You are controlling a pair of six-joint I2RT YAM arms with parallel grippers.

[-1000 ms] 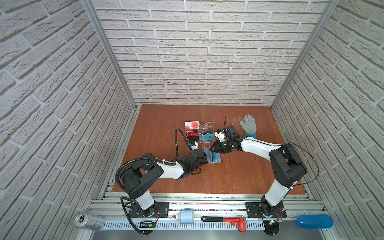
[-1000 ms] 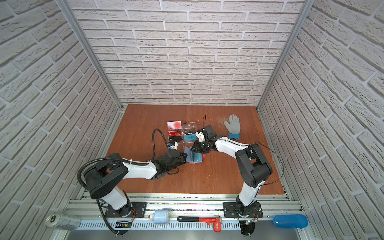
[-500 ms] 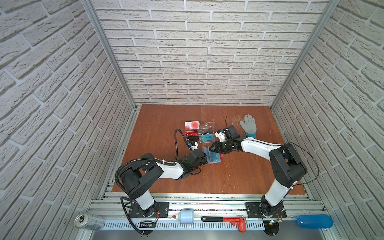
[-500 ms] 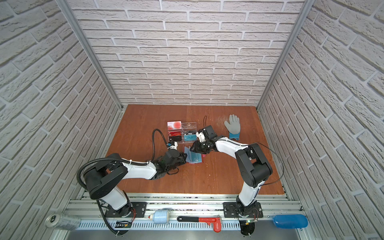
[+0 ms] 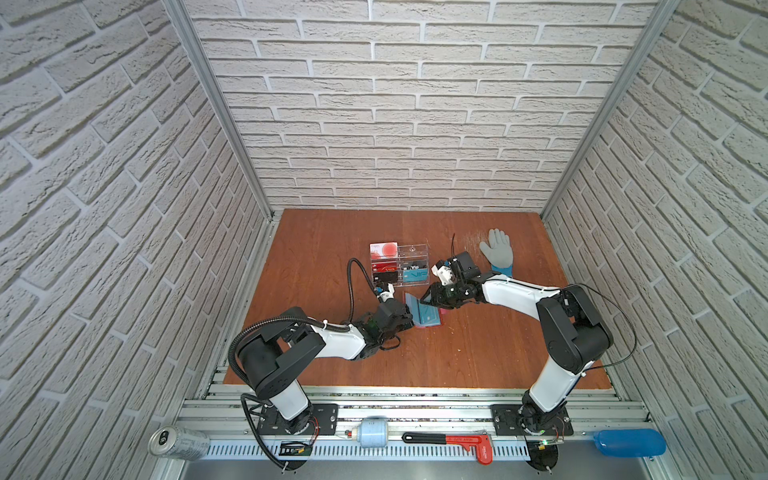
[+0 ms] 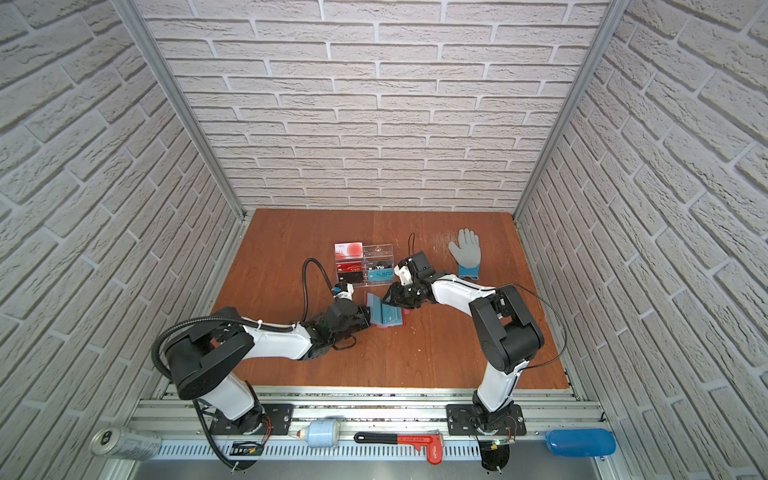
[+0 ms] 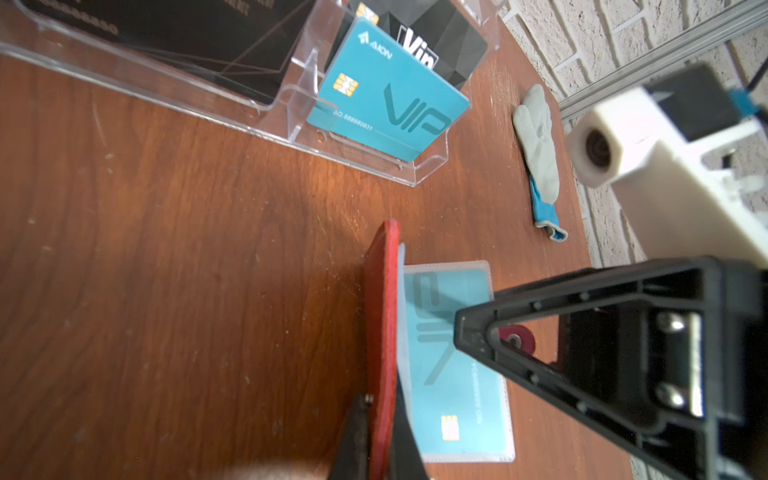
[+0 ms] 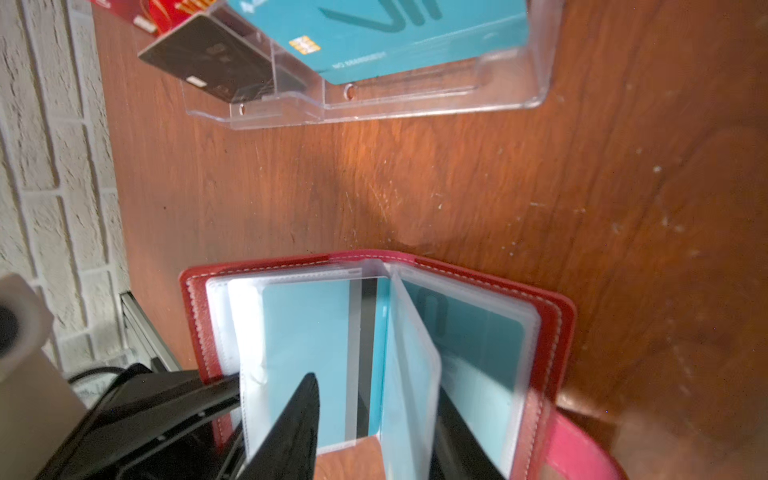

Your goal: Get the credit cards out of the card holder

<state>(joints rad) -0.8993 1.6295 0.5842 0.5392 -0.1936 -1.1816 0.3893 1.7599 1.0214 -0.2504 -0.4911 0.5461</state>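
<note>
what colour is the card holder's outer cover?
Red with pale stitching on the card holder; shows best in the right wrist view.

Counter (image 7: pixel 187 270): brown wood grain, scuffed.
Card holder (image 7: pixel 382 324): red cover standing on edge, pinched between the fingers of the left pincer (image 7: pixel 381 401). A clear sleeve lies flat beside it, holding a teal credit card (image 7: pixel 449 374) with its chip showing.
Right pincer (image 7: pixel 473 334): one black triangular finger, tip over the sleeve; contact cannot be told. A red snap (image 7: pixel 515 338) sits behind it.
Acrylic stand (image 7: pixel 374 160): clear, tiered, holding a teal VIP card (image 7: pixel 386 91) and a black VIP card (image 7: pixel 449 41).
Glove (image 7: pixel 538 141): grey, blue cuff, lying flat near the brick wall (image 7: pixel 582 29).
</note>
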